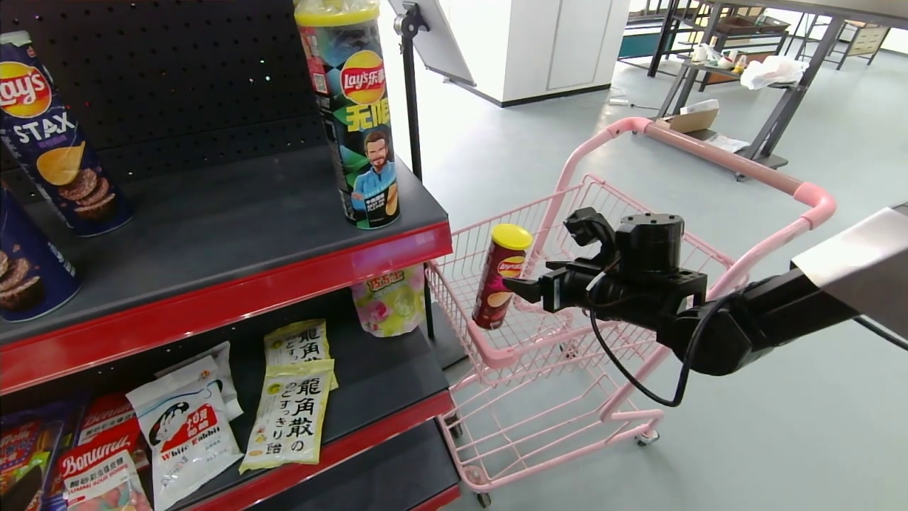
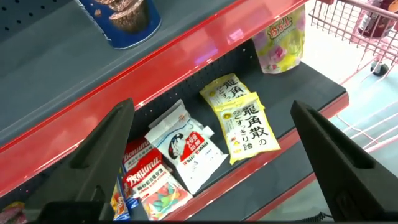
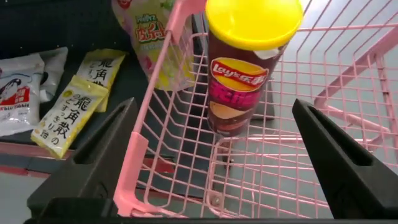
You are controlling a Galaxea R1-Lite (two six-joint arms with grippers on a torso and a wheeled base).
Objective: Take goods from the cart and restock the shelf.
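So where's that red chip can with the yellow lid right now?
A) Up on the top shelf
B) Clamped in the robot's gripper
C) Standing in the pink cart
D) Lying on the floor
C: the red chip can stands inside the basket of the pink cart. The right gripper is close by with its fingers spread wide, not closed on the can.
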